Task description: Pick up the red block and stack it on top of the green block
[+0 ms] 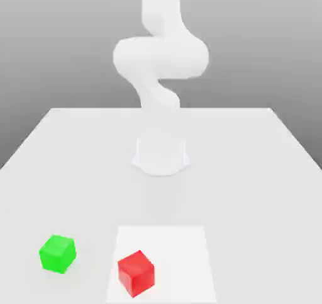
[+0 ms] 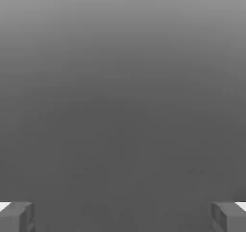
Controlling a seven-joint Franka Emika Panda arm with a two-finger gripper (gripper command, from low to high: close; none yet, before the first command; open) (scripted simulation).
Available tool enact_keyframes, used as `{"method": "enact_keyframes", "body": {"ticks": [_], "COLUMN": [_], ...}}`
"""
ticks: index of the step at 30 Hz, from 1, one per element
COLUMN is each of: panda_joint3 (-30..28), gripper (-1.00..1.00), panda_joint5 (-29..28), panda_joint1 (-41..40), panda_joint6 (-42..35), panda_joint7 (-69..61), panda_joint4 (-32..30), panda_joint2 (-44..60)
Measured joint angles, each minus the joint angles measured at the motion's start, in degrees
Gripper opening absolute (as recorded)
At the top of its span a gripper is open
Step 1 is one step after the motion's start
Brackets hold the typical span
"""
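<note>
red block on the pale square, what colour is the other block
The other block is bright green, clearest in the exterior view.

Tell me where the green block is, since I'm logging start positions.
In the exterior view, the green block sits toward the left, beside the white square.

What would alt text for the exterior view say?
A red block sits on a white square on a pale table, with a green block off the square toward the exterior view's left; behind them stands a white robot arm.
</note>
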Motion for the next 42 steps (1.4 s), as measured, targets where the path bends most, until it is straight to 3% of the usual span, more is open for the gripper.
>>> {"method": "enact_keyframes", "body": {"ticks": [8, 15, 19, 25, 29, 30, 37, 42], "panda_joint3": [6.4, 8.1, 7.8, 7.9, 5.5, 4.8, 4.8, 7.2], "gripper": [0.00, 0.00, 0.00, 0.00, 0.00, -1.00, -1.00, -1.00], "panda_joint5": [-5.2, -8.9, -8.8, -4.1, -6.7, -7.3, -7.4, -3.3], "panda_joint1": [-8.6, -12.4, -13.6, -13.9, -12.1, -11.6, -11.6, -13.4], "panda_joint6": [6.6, 12.3, 15.8, 21.8, 28.3, 29.6, 29.8, 22.4], "panda_joint7": [17.9, 32.7, 39.6, 45.6, 48.3, 48.8, 48.8, 45.9], "panda_joint4": [-3.9, -7.2, -9.2, -11.8, -10.8, -10.6, -10.6, -12.0], "panda_joint2": [17.2, 31.8, 39.8, 51.0, 59.2, 60.7, 60.9, 51.9]}}
